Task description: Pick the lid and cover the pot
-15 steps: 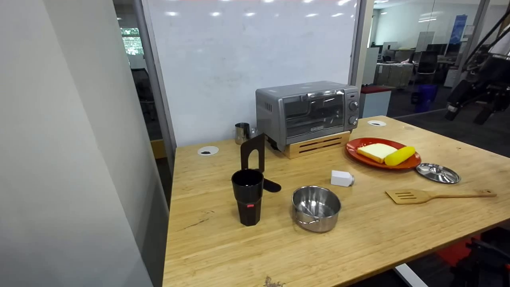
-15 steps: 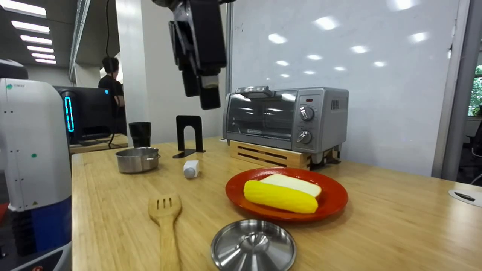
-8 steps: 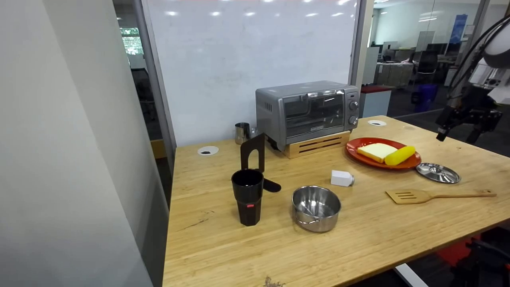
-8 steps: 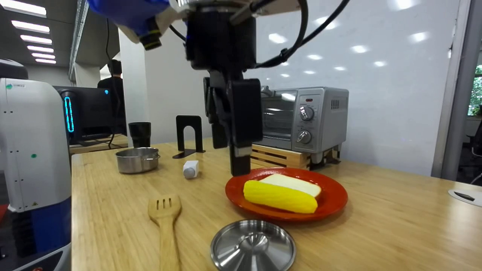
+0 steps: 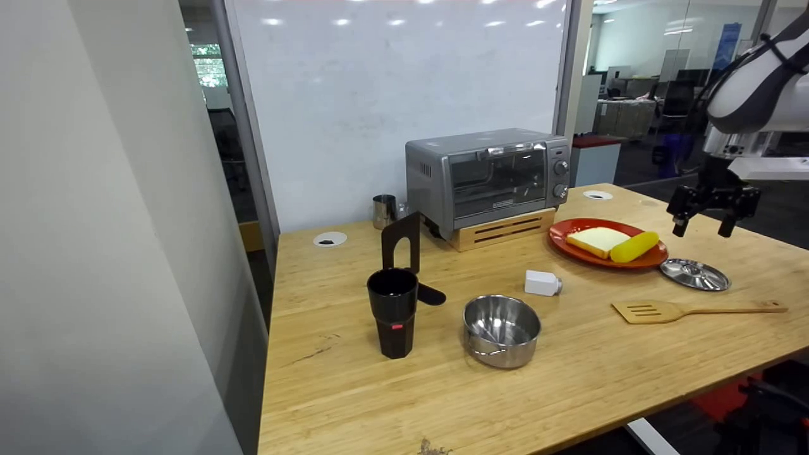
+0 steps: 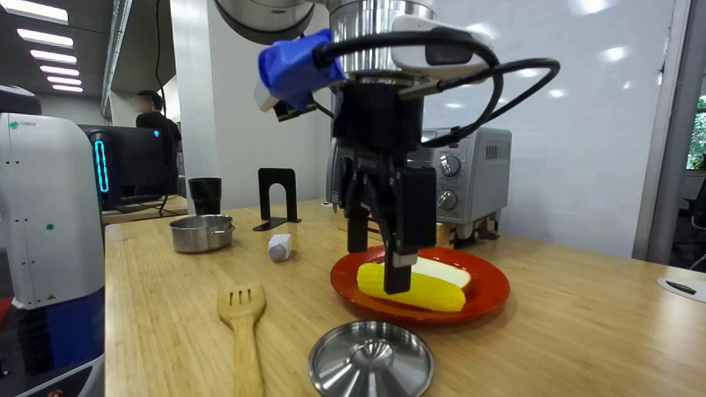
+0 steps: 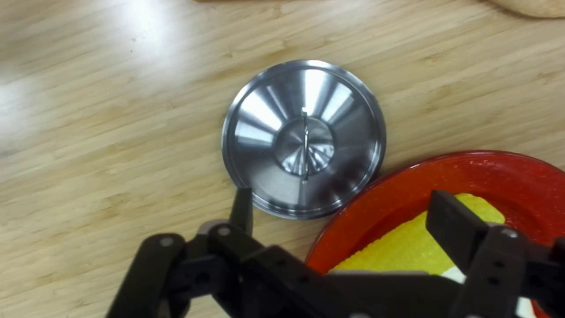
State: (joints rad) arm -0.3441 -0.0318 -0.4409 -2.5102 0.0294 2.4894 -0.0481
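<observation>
The lid (image 7: 304,194) is a round silvery metal disc with a thin upright wire handle at its centre. It lies flat on the table close against the red plate's rim, and shows in both exterior views (image 5: 695,275) (image 6: 371,361). The shiny steel pot (image 5: 502,344) stands uncovered farther along the table, also in an exterior view (image 6: 202,237); it is out of the wrist view. My gripper (image 7: 343,194) is open and empty, pointing down above the table near the lid and plate. In the wrist view its left finger overlaps the lid's edge and its right finger is over the plate.
The red plate (image 6: 353,298) holds bread (image 5: 597,241) and yellow corn (image 5: 634,247). A wooden spatula (image 6: 242,320) lies beside the lid. A white bottle (image 5: 541,283), a black cup (image 5: 393,309) and a black bookend (image 5: 414,240) stand around the pot. A toaster oven (image 5: 486,177) is behind.
The arm has lowered and moved in over the table, bringing the gripper closer above the lid and plate. The gripper stays open. The lid and pot have not moved.
</observation>
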